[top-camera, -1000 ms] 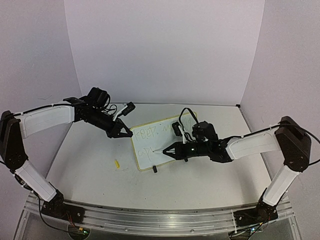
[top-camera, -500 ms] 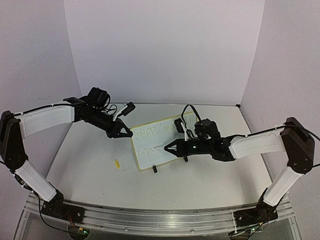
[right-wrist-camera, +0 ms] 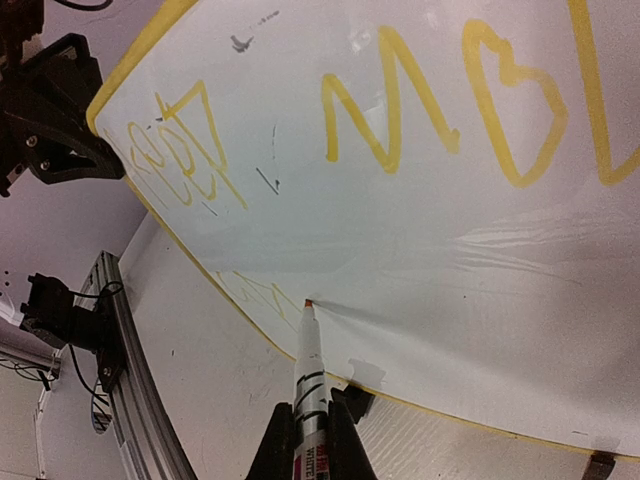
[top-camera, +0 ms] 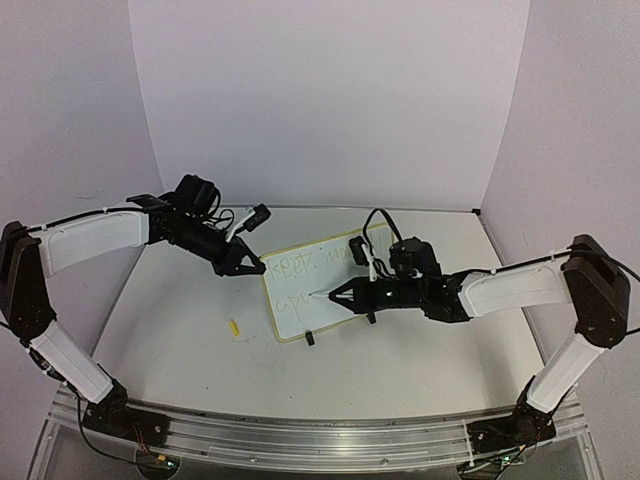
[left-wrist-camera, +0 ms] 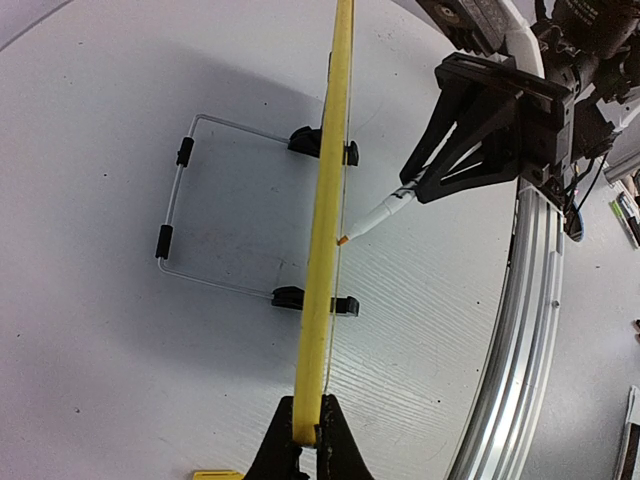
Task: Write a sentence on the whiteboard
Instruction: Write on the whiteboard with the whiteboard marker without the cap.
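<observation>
The whiteboard [top-camera: 318,300] stands tilted on the table [top-camera: 180,320], propped from behind on a thin wire stand [left-wrist-camera: 172,215], with a black clip foot [top-camera: 310,338] on its near edge and another on the same edge. It lies between the two arms. The sentence [top-camera: 300,266] runs over its face in thin yellow letters: one longer line along the far side of the board and a short line nearer its left corner, hard to read from above.

The left gripper [left-wrist-camera: 305,440] is at the board's left corner, its jaws closed tight on the yellow rim, which shows pinched between the two black fingers in the left wrist view.

The right gripper [right-wrist-camera: 310,450] reaches over the board from the board's right side. Its jaws are clamped on a white marker [right-wrist-camera: 309,350], which sticks straight out ahead of the fingers. The marker's tip touches the white face of the board, just beside the short lower line of writing.

A small yellow cap [top-camera: 233,327] lies on the table near the board's left lower corner, apart from it
</observation>
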